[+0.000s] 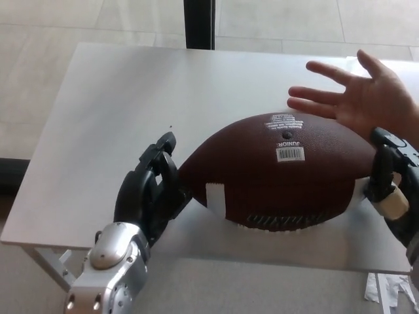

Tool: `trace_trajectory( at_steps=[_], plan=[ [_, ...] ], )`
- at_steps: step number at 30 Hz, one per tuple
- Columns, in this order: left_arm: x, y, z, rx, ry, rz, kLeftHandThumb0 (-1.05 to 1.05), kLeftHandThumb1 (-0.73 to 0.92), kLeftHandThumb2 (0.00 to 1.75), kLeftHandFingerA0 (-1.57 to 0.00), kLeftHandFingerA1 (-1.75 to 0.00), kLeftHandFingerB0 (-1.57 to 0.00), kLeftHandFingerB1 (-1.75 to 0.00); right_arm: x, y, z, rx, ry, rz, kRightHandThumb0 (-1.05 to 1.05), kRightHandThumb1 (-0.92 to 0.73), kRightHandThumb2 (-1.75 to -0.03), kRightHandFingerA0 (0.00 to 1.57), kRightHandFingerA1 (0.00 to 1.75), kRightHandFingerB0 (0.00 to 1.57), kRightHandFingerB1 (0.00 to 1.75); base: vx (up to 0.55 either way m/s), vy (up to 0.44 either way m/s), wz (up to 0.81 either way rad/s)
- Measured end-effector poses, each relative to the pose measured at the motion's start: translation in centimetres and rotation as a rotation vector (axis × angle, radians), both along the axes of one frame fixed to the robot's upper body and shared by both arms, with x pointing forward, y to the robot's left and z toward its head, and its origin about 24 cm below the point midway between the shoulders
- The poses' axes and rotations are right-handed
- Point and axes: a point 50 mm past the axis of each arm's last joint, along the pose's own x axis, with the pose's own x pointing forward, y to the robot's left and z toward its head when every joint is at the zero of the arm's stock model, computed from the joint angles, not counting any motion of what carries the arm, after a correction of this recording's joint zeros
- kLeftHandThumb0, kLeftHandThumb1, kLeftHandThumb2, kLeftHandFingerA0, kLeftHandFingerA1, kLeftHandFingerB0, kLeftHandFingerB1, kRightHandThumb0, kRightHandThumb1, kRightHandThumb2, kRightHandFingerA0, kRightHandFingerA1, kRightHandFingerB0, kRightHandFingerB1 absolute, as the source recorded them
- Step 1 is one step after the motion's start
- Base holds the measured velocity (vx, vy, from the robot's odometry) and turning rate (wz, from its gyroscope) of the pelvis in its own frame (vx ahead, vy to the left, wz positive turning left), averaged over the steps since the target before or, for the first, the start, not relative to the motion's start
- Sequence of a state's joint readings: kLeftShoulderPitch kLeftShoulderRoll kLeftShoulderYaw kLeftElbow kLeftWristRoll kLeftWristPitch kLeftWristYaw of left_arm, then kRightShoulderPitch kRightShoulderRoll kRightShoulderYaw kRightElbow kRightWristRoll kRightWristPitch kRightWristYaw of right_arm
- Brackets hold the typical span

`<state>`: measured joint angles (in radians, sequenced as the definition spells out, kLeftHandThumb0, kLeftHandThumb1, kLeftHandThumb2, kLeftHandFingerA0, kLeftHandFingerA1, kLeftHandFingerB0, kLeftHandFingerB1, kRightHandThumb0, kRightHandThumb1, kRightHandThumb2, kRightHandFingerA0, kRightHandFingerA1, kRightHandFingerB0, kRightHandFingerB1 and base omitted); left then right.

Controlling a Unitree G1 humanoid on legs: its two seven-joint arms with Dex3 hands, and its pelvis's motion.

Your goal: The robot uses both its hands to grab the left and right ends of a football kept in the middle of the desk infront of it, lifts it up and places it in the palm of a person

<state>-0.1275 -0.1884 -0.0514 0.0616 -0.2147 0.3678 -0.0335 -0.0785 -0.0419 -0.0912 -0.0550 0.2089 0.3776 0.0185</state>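
A brown football with white stripes and a barcode label lies lengthwise on the white desk, right of centre. My left hand is against the ball's left tip, fingers apart and curled toward it. My right hand has come in at the right edge and touches the ball's right end with its fingers apart. Neither hand has closed on the ball, which rests on the desk. A person's open palm is held flat just beyond the ball's far right side.
A dark post stands behind the desk's far edge. Tiled floor surrounds the desk. Crumpled white paper lies on the floor at the lower right. The desk's front edge runs just below the ball.
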Motion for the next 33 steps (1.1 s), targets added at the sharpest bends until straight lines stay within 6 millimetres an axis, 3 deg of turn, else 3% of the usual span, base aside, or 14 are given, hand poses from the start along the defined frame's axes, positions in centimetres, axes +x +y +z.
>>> trace_trajectory(
  at_steps=[2,3,5,8,9,10,19,20,21,23,24,27,28,33],
  plan=[
    [0.3,-0.4,-0.1,0.004,0.007,0.001,-0.88,0.82,1.20,-0.13,-0.58,0.00,-0.13,0.1,0.3,0.1,-0.016,-0.006,0.010,-0.97,-0.73,-1.14,0.19,0.53,0.12,0.43,0.00,0.000,0.00],
    [0.4,-0.5,-0.1,0.010,0.012,0.001,-0.97,0.92,0.88,-0.15,-0.54,0.00,-0.15,0.2,0.5,0.2,-0.023,-0.009,0.016,-1.01,-0.92,-0.75,0.21,0.47,0.15,0.31,0.00,0.000,0.00],
    [0.8,-0.8,-0.1,0.023,0.016,0.006,-0.87,0.81,1.20,-0.13,-0.57,0.00,-0.15,0.3,0.8,0.4,-0.035,-0.017,0.026,-1.04,-0.92,-0.77,0.22,0.47,0.13,0.29,0.00,0.000,0.00],
    [1.0,-0.9,-0.3,0.043,0.026,0.022,-0.98,0.92,0.87,-0.13,-0.55,0.00,-0.04,0.4,1.1,0.6,-0.071,-0.023,0.046,-1.02,-0.92,-0.75,0.19,0.47,0.14,0.30,0.00,0.000,0.00],
    [1.0,-0.9,-0.4,0.046,0.026,0.023,-0.97,0.92,0.88,-0.20,-0.59,0.00,-0.01,0.5,1.2,0.7,-0.080,-0.025,0.052,-0.95,-0.73,-1.16,0.19,0.55,0.10,0.41,0.00,0.000,0.00],
    [1.1,-1.0,-0.4,0.050,0.025,0.026,-0.96,0.82,1.03,-0.15,-0.58,0.00,0.00,0.5,1.3,0.8,-0.095,-0.029,0.061,-0.99,-0.92,-0.74,0.23,0.52,0.16,0.32,0.00,0.000,0.00],
    [1.5,-1.1,-0.6,0.080,0.026,0.061,-0.97,0.92,0.84,-0.24,-0.62,0.00,-0.01,1.0,2.5,1.7,-0.201,-0.073,0.073,-1.02,-0.91,-0.67,0.29,0.70,0.23,0.32,0.00,0.000,0.00],
    [1.6,-1.1,-0.6,0.083,0.027,0.066,-0.98,0.89,1.26,-0.32,-0.67,0.00,-0.04,1.1,2.6,1.7,-0.214,-0.083,0.070,-1.03,-0.90,-0.66,0.30,0.88,0.18,0.32,0.00,0.000,0.00],
    [1.6,-1.1,-0.6,0.085,0.025,0.069,-0.97,0.92,0.90,-0.41,-0.86,0.00,0.00,1.1,2.6,1.7,-0.217,-0.088,0.069,-1.03,-0.87,-0.70,0.35,1.48,0.19,0.34,0.00,0.000,0.00],
    [1.7,-1.1,-0.6,0.088,0.027,0.075,-0.94,0.92,1.28,-0.38,-0.77,0.00,-0.05,1.1,2.7,1.4,-0.224,-0.091,0.069,-1.05,-0.73,-1.15,0.39,0.85,0.11,0.44,0.00,0.000,0.00],
    [1.7,-1.2,-0.6,0.091,0.026,0.073,-0.95,0.92,0.93,-0.31,-0.85,0.00,-0.14,1.2,2.8,1.3,-0.225,-0.091,0.071,-1.05,-0.74,-1.17,0.31,0.78,0.10,0.40,0.00,0.000,0.00],
    [1.7,-1.3,-0.6,0.095,0.026,0.071,-0.94,0.92,0.93,-0.22,-0.93,-0.01,-0.30,1.5,2.9,0.9,-0.230,-0.090,0.078,-0.98,-0.71,-1.15,0.15,0.66,0.07,0.43,0.00,0.000,0.00],
    [1.7,-1.3,-0.6,0.094,0.026,0.072,-0.89,0.92,0.90,-0.23,-1.07,0.00,-0.25,1.6,3.0,0.8,-0.230,-0.092,0.080,-1.01,-0.92,-0.73,0.14,0.68,0.10,0.36,0.00,0.000,0.00],
    [1.7,-1.3,-0.8,0.093,0.027,0.079,-0.81,0.91,1.33,-0.66,-1.22,-0.02,-0.36,1.8,3.3,0.4,-0.217,-0.103,0.070,-0.95,-0.72,-1.12,0.19,0.67,0.11,0.48,0.00,0.000,0.00]
  ],
)
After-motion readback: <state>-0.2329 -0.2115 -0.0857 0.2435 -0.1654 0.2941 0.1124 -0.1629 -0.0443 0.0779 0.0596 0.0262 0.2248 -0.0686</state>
